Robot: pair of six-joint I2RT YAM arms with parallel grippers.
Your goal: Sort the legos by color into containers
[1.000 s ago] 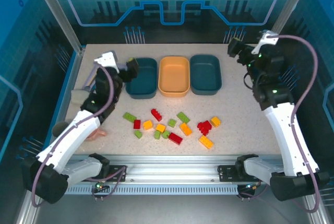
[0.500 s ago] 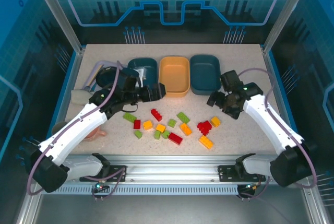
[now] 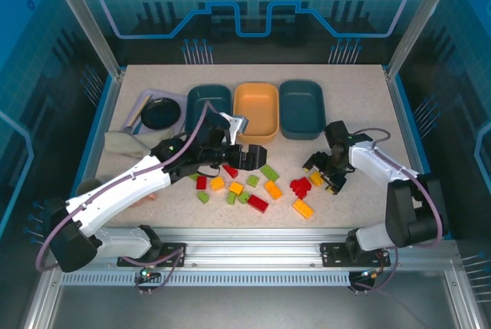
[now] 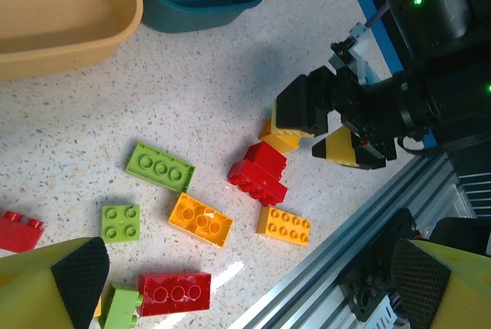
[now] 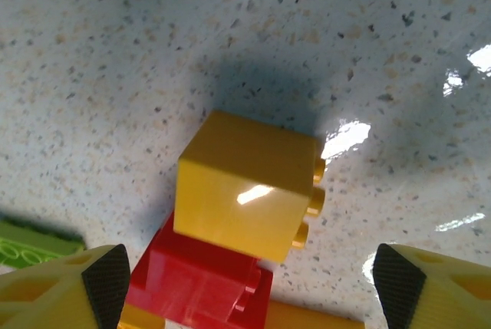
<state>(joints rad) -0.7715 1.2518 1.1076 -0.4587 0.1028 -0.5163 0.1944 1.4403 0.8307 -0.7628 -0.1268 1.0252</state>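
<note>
Right wrist view looks down on a small yellow-orange studded plastic brick (image 5: 242, 187), studs facing sideways, leaning against a red plastic brick (image 5: 203, 291) on the speckled tabletop (image 5: 383, 53). The right gripper (image 3: 322, 175) stands spread to either side of it without touching, evidently lined up for a pinch. The left gripper (image 3: 247, 156) hovers with jaws wide over the loose scatter of red, green and yellow legos (image 3: 235, 188), probably picking its own target. Just behind, the shallow orange plastic tray (image 3: 255, 110) and the dark teal trays on its left (image 3: 209, 112) and right (image 3: 301, 108) look empty, nothing sorted yet.
</note>
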